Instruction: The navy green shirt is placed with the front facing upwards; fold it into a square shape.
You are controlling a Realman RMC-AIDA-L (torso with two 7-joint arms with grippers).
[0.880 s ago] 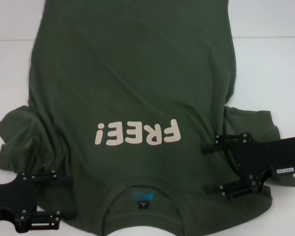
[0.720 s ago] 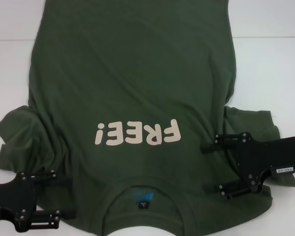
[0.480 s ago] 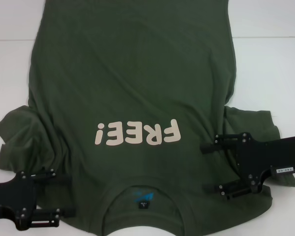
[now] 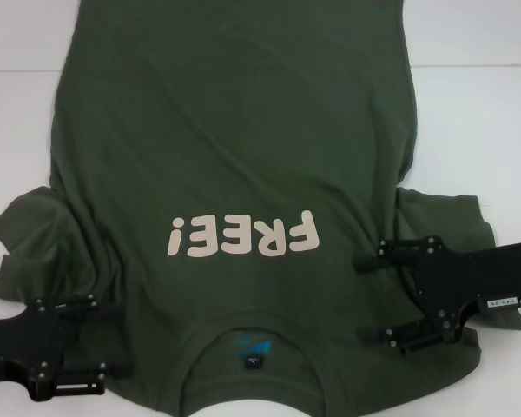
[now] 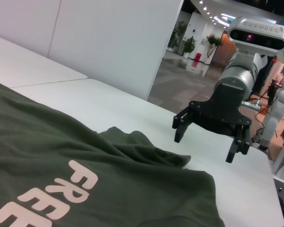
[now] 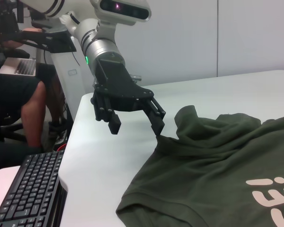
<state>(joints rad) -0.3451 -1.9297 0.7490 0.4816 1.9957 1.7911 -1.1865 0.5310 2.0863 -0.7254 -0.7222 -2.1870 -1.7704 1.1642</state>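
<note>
The navy green shirt lies front up on the white table, its cream "FREE!" lettering upside down to me and its collar nearest me. Both sleeves are bunched, left and right. My left gripper is open at the shirt's near left shoulder. The right wrist view shows the left gripper with one fingertip at the shoulder fabric of the shirt. My right gripper is open over the right shoulder. In the left wrist view, the right gripper hovers just above the shirt.
Bare white table lies on both sides of the shirt. In the right wrist view, a black keyboard sits off the table's left end, with a seated person and a laptop beyond it.
My left gripper has shifted slightly to the left and away from me. The right gripper and the shirt have barely moved.
</note>
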